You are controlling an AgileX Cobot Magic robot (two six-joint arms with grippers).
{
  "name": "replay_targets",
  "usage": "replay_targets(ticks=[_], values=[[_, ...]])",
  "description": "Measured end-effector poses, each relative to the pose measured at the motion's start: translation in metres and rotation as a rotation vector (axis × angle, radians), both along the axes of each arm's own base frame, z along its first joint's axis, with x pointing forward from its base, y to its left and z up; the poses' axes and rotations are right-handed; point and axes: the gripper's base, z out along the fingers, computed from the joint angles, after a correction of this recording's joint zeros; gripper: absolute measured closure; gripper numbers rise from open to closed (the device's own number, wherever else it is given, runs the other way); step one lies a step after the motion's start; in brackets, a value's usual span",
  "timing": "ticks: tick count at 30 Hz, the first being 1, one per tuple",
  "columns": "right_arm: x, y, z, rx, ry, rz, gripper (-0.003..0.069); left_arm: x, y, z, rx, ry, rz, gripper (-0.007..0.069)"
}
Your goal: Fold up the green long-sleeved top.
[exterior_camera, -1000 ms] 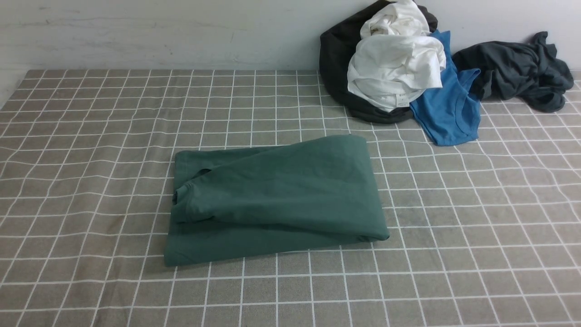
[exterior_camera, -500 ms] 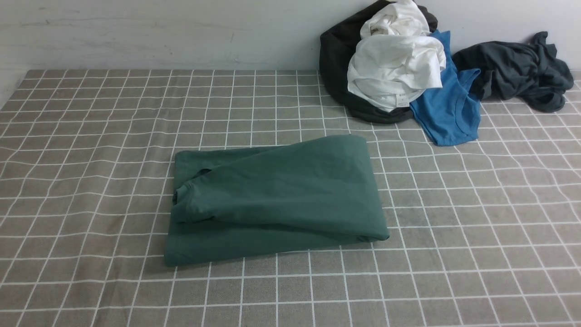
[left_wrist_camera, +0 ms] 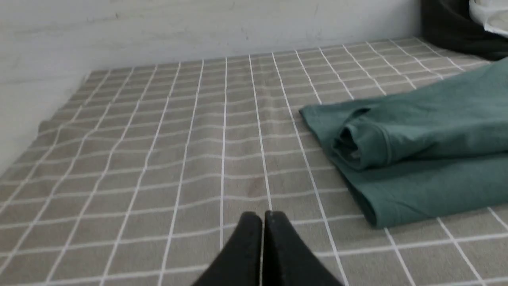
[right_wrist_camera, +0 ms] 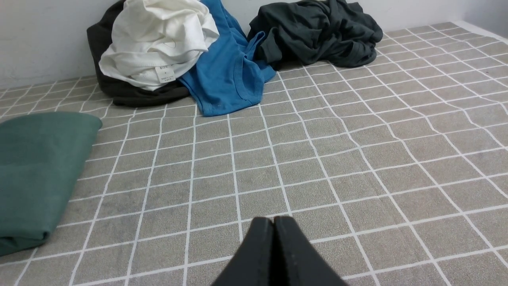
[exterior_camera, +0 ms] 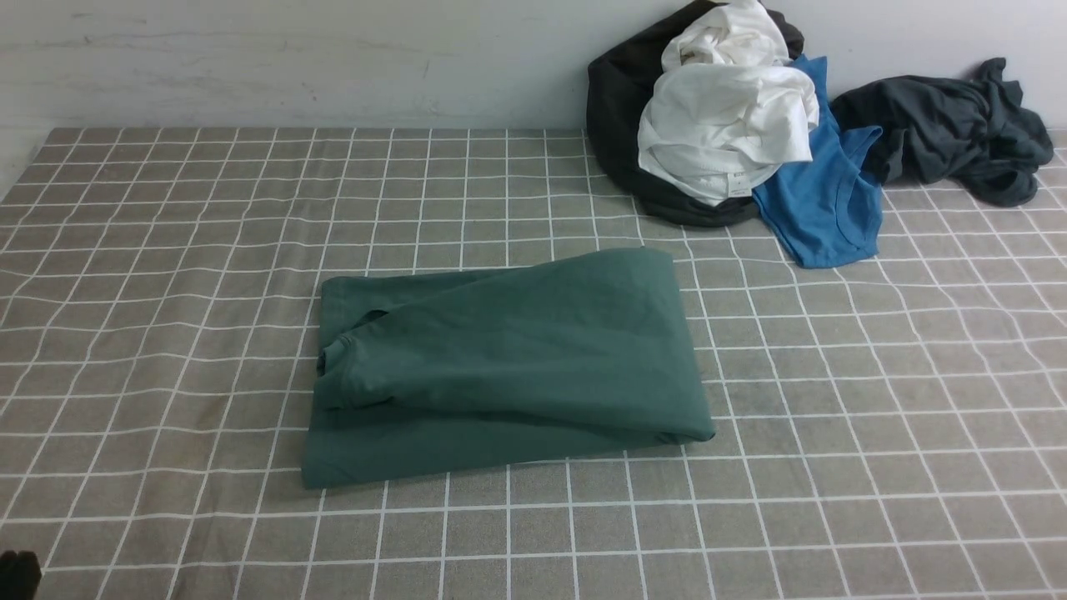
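The left gripper [left_wrist_camera: 262, 216] and the right gripper [right_wrist_camera: 274, 221] are pressed together on nothing and held clear of the green long-sleeved top [exterior_camera: 500, 362], which is laid folded mid-cloth, apparently because folding is finished.

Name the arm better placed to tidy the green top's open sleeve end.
Probably left: the cuff lies on the green top's left end, close ahead of the shut left claw. The right claw faces bare grid cloth.
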Motion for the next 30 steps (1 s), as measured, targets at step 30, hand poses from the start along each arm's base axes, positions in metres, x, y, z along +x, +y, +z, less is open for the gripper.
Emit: replay_targets(ticks=[30], values=[[0.0000, 0.0000, 0.0000, 0.000, 0.000, 0.000, 0.0673, -0.0012, 0.0000, -0.0042, -0.007, 0.051, 0.003, 0.0631]])
